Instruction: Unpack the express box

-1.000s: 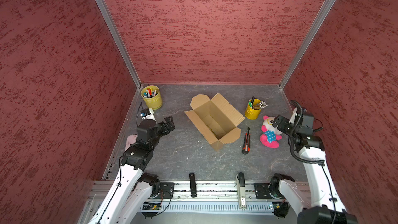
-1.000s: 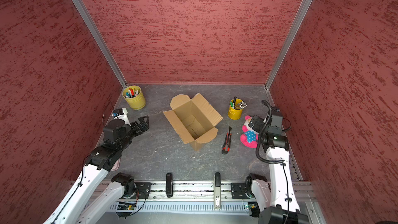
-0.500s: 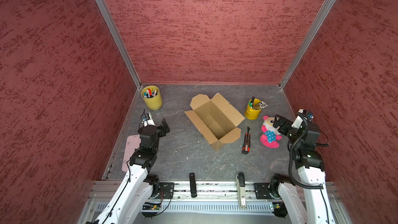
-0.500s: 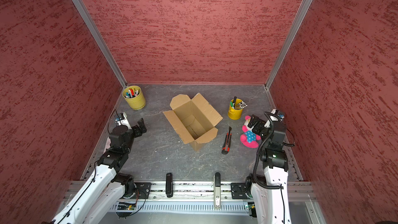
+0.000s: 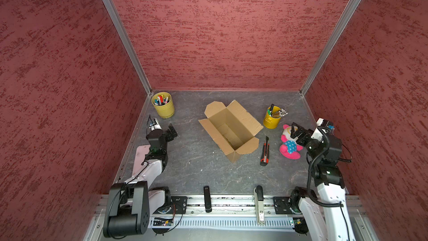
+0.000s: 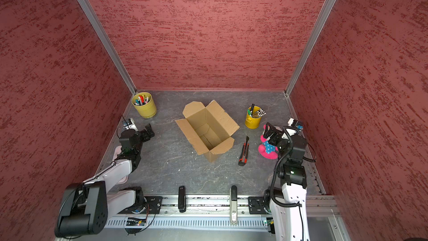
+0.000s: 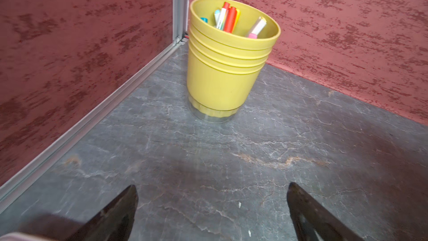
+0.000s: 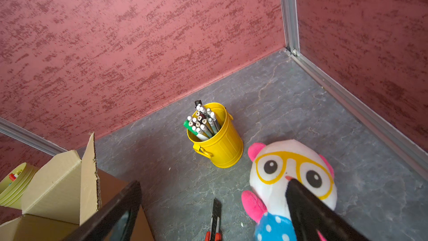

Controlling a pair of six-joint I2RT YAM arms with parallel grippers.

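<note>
The express box (image 5: 231, 130) (image 6: 208, 128) stands mid-table, a brown carton with all its flaps spread open and only bare cardboard showing inside; its corner shows in the right wrist view (image 8: 58, 181). A pink and white plush toy (image 5: 289, 144) (image 8: 289, 170) lies to its right, beside a red and black box cutter (image 5: 264, 151) (image 8: 215, 219). My right gripper (image 5: 296, 130) (image 8: 214, 183) hovers open over the toy's head, holding nothing. My left gripper (image 5: 171, 132) (image 7: 212, 188) is open and empty near the left wall, apart from the box.
A yellow cup of markers (image 5: 162, 104) (image 7: 227, 61) fills the back left corner. A yellow bucket of pencils (image 5: 273, 118) (image 8: 217, 140) stands behind the toy. A pink flat thing (image 5: 141, 156) lies under the left arm. Two stapler-like tools (image 5: 206, 198) (image 5: 259, 202) rest on the front rail.
The right gripper has risen a little and the left one has come down, and the left gripper has drifted a little toward the left wall. Both grippers stay open. Box, toy and cutter have not moved.
</note>
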